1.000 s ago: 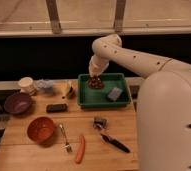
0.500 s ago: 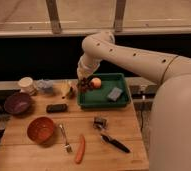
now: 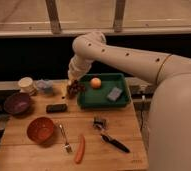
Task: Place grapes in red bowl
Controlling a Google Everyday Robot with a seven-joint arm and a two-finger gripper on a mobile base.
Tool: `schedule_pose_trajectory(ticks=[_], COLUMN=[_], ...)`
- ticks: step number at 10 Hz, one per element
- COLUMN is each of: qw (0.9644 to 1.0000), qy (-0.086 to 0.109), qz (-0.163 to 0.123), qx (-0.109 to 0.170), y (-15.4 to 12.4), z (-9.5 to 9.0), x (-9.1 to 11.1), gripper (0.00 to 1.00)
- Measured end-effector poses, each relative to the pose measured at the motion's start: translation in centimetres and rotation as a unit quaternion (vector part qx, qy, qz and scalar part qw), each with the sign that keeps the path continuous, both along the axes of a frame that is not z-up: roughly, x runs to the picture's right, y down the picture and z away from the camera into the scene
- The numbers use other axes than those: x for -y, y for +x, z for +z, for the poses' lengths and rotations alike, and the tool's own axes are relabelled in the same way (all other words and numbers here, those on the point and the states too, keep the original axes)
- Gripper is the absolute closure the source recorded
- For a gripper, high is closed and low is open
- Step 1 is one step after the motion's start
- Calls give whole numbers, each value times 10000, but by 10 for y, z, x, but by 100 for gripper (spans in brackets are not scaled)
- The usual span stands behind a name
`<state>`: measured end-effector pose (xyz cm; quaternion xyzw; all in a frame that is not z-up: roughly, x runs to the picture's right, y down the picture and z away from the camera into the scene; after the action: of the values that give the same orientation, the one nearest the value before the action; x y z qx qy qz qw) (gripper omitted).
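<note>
The grapes point(image 3: 75, 89), a small dark red-purple bunch, hang under my gripper point(image 3: 73, 85) just past the left edge of the green tray point(image 3: 120, 104), above the table. The gripper is shut on the grapes. The white arm reaches in from the right, bends at the top and points down onto them. The red bowl point(image 3: 40, 130) sits empty on the table at the front left, well below and left of the gripper.
An orange fruit point(image 3: 95, 82) and a blue sponge point(image 3: 114, 93) lie in the tray. A dark purple bowl point(image 3: 17, 103), white cup point(image 3: 25, 85) and black block point(image 3: 56, 107) are on the left. A fork point(image 3: 65, 140), carrot point(image 3: 79, 148) and peeler point(image 3: 112, 142) lie at the front.
The gripper has carried the grapes out of the green tray and leftward, from over the tray's middle to just beyond its left edge. The orange fruit now shows in the tray.
</note>
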<state>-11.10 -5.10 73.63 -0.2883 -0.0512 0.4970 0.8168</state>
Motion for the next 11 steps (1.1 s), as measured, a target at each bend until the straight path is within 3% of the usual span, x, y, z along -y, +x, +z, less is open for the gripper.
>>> schedule_pose_trajectory(ticks=[3, 6, 10, 11], qw=[10000, 9985, 9895, 9839], qy=[-6, 57, 31, 8], qz=[-6, -419, -1073, -1326], qx=[11, 347, 966, 1198], y=[0, -30, -96, -116], z=[0, -14, -51, -65], x=[0, -7, -43, -57], gripper=[100, 100, 100, 100])
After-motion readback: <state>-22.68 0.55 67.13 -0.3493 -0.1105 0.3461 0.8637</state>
